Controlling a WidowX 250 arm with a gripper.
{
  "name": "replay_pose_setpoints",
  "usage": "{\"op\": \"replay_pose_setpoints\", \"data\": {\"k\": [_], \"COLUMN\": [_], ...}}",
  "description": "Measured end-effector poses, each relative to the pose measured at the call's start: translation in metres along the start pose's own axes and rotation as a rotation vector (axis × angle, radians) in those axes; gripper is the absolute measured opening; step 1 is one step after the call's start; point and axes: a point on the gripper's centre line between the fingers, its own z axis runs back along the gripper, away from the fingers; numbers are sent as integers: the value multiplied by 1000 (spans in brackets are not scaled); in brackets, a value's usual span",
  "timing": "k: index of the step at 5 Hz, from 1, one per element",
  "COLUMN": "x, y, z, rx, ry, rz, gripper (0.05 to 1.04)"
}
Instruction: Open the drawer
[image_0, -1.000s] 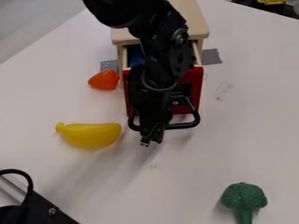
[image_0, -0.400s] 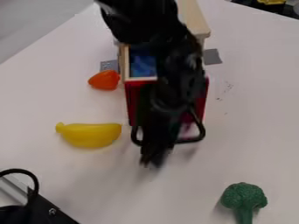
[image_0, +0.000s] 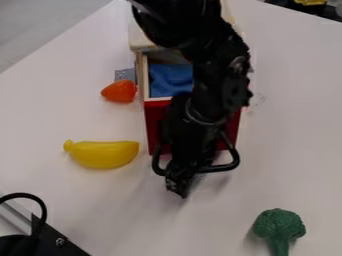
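Red-fronted drawer (image_0: 155, 122): standing open from the wooden cabinet (image_0: 141, 42), near the upper-left edge of the surface (image_0: 87, 215); blue material (image_0: 167, 80) is seen inside.
Gripper (image_0: 179, 185): hung low at the drawer's black handle (image_0: 230, 162); whether it is wide, narrow or closed on the handle cannot be told.
Yellow banana (image_0: 103, 154): laid left of the drawer.
Orange piece (image_0: 119, 91): set just beside the drawer's left side.
Surface marks (image_0: 259, 99): faint, right of the drawer, too small to be read.
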Motion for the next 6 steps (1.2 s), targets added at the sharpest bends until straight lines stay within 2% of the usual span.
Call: {"op": "replay_pose_setpoints", "data": {"k": [2, 3, 4, 5, 6], "x": [6, 11, 17, 11, 14], "y": [-42, -57, -59, -52, -28], "z": [37, 54, 75, 93, 101], "rx": [-43, -73, -117, -172, -187], "ry": [67, 40, -28, -81, -84], "rz": [22, -65, -222, -479, -691], "gripper": [997, 998, 998, 998, 998]}}
